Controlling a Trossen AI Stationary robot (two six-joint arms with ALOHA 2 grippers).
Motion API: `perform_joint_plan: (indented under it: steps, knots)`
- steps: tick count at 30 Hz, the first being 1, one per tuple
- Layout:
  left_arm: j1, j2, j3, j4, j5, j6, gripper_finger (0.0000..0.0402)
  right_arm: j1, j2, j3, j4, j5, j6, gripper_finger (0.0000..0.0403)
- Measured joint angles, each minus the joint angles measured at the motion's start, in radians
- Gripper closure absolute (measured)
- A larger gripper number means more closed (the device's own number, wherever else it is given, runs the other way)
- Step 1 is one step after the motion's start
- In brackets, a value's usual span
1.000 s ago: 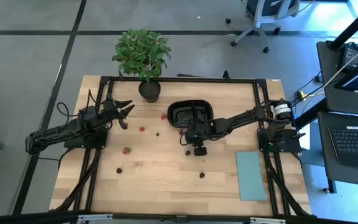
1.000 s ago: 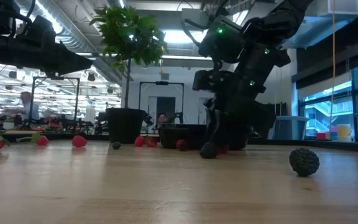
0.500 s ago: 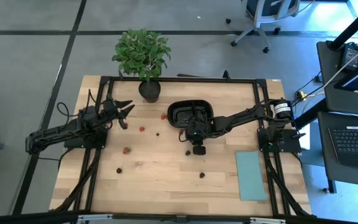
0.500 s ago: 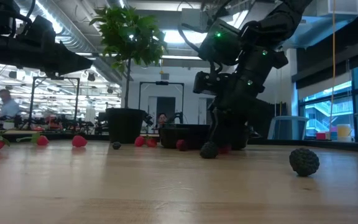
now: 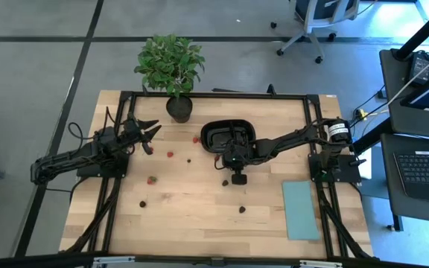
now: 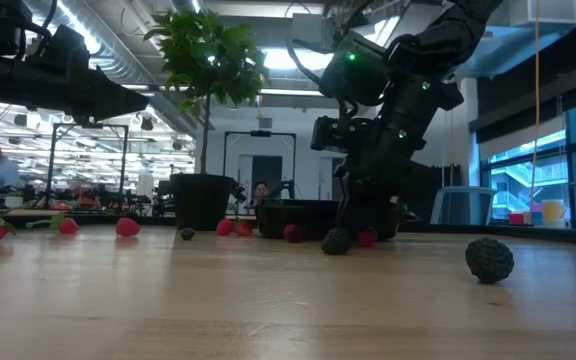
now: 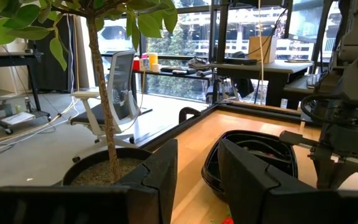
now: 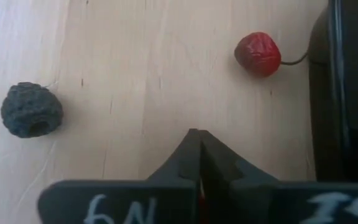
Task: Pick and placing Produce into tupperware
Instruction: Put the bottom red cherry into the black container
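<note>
The tupperware [image 5: 203,134] is a black oval tray at the table's far middle, also in the left wrist view [image 7: 253,155]. Produce lies loose on the wood. A red berry [image 8: 258,54] lies next to the tray's near rim, and a dark berry [image 8: 32,110] lies nearer the front. My right gripper [image 8: 196,140] slants down between these two with its fingers shut, tips at the table top [image 6: 353,235]. Another red berry [image 6: 368,238] lies right beside the fingers. My left gripper [image 7: 196,180] hangs open and level at the far left [image 5: 155,134]. My right gripper's shut fingertips [image 8: 191,146] come down slanting from the table's right onto the bare wood. A thin streak of red shows far back between the fingers. I cannot tell whether they hold or touch a berry.
A potted plant [image 5: 171,63] stands at the far edge, left of the tray. More berries lie scattered left of the tray [image 5: 170,154] and toward the front [image 5: 240,209]. A pale teal rectangle [image 5: 301,209] lies flat at the near right.
My right gripper has shut in place, close to the table top. In the low view the red berry beside its fingers now shows more fully.
</note>
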Motion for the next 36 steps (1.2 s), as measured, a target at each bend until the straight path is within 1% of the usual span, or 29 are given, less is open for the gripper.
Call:
perform_joint_plan:
  steps: [9, 14, 16, 22, 27, 30, 32, 36]
  knots:
    - [0.000, 0.000, 0.000, 0.000, 0.000, 0.000, 0.0292, 0.000, 0.001, 0.011, -0.001, 0.000, -0.001, 0.0400]
    - [0.000, 0.000, 0.000, 0.000, 0.000, 0.000, 0.0291, -0.001, -0.010, 0.039, -0.078, 0.004, -0.001, 0.0401]
    - [0.000, 0.000, 0.000, 0.000, 0.000, 0.000, 0.0292, -0.001, -0.024, 0.050, -0.082, 0.003, -0.007, 0.0401]
    - [0.000, 0.000, 0.000, 0.000, 0.000, 0.000, 0.0292, -0.004, -0.110, 0.052, -0.127, 0.005, -0.023, 0.0402]
    - [0.000, 0.000, 0.000, 0.000, 0.000, 0.000, 0.0292, -0.032, -0.216, 0.053, -0.199, 0.089, -0.023, 0.0402]
    - [0.000, 0.000, 0.000, 0.000, 0.000, 0.000, 0.0292, -0.063, -0.283, 0.054, -0.214, 0.121, -0.024, 0.0402]
    - [0.000, 0.000, 0.000, 0.000, 0.000, 0.000, 0.0292, -0.092, -0.315, 0.054, -0.205, 0.123, -0.026, 0.0402]
    - [0.000, 0.000, 0.000, 0.000, 0.000, 0.000, 0.0292, -0.158, -0.334, 0.055, -0.179, 0.124, -0.049, 0.0402]
